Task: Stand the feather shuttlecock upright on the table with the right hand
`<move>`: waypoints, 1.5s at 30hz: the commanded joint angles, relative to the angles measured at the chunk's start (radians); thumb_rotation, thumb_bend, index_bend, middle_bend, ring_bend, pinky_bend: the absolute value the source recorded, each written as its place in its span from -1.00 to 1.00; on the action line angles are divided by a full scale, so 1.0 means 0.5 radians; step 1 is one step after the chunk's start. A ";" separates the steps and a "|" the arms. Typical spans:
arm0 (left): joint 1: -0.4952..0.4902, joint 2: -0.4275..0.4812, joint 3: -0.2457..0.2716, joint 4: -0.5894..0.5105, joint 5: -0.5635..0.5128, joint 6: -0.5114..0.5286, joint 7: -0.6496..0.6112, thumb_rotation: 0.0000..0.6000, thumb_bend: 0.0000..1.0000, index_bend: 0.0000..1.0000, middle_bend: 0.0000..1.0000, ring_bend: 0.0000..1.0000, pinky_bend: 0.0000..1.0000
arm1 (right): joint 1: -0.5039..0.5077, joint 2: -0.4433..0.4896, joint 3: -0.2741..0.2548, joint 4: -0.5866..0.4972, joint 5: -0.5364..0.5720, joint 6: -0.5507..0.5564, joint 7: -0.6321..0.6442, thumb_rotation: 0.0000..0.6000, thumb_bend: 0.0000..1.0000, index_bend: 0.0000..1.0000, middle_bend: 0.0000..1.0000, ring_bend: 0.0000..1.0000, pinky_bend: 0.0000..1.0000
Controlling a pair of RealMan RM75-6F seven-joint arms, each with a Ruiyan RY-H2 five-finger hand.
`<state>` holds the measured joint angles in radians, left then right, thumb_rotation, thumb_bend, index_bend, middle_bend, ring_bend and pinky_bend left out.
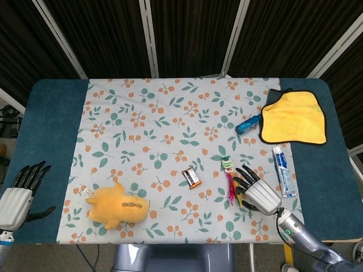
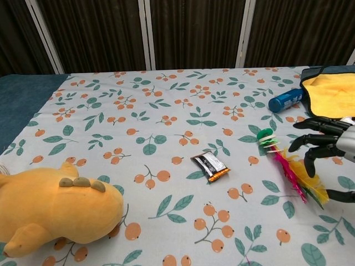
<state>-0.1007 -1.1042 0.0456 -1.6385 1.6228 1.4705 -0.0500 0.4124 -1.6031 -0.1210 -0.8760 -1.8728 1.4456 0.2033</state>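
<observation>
The feather shuttlecock [image 1: 230,178] [image 2: 285,165] lies flat on the flowered cloth, green ringed base pointing away from me, pink and yellow feathers toward me. My right hand [image 1: 258,192] [image 2: 327,155] hovers over the feather end with fingers spread and the yellow feathers between them and the thumb; its fingertips [image 2: 306,158] reach over the feathers. I cannot tell whether they touch. My left hand [image 1: 18,195] hovers at the table's near left edge, fingers apart, holding nothing; only the head view shows it.
A yellow plush toy [image 1: 117,205] lies near left. A small dark packet [image 1: 191,177] sits left of the shuttlecock. A toothpaste tube [image 1: 282,170], a blue bottle [image 1: 248,124] and a yellow cloth [image 1: 295,117] lie on the right side.
</observation>
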 commanded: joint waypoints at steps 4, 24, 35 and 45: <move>0.000 0.000 0.000 -0.001 -0.002 -0.002 -0.005 0.99 -0.64 -1.00 -1.00 -1.00 -1.00 | -0.004 -0.034 0.009 0.013 0.036 -0.006 -0.009 1.00 -0.56 0.10 -0.53 -1.00 -1.00; -0.003 0.002 -0.001 -0.001 -0.008 -0.012 -0.013 1.00 -0.64 -1.00 -1.00 -1.00 -1.00 | -0.003 -0.047 -0.011 -0.002 0.076 -0.013 -0.029 1.00 -0.19 0.29 -0.47 -1.00 -1.00; -0.004 0.003 -0.002 -0.004 -0.011 -0.015 -0.017 0.99 -0.64 -1.00 -1.00 -1.00 -1.00 | 0.023 0.003 0.010 -0.092 0.071 0.028 -0.075 1.00 -0.17 0.32 -0.45 -1.00 -1.00; -0.002 0.005 -0.002 -0.005 -0.010 -0.010 -0.019 0.99 -0.64 -1.00 -1.00 -1.00 -1.00 | 0.062 0.124 0.055 -0.281 0.081 0.035 -0.184 1.00 -0.17 0.34 -0.42 -1.00 -1.00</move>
<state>-0.1017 -1.1017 0.0444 -1.6409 1.6177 1.4651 -0.0595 0.4407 -1.5490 -0.0968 -1.0076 -1.8345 1.4640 0.1187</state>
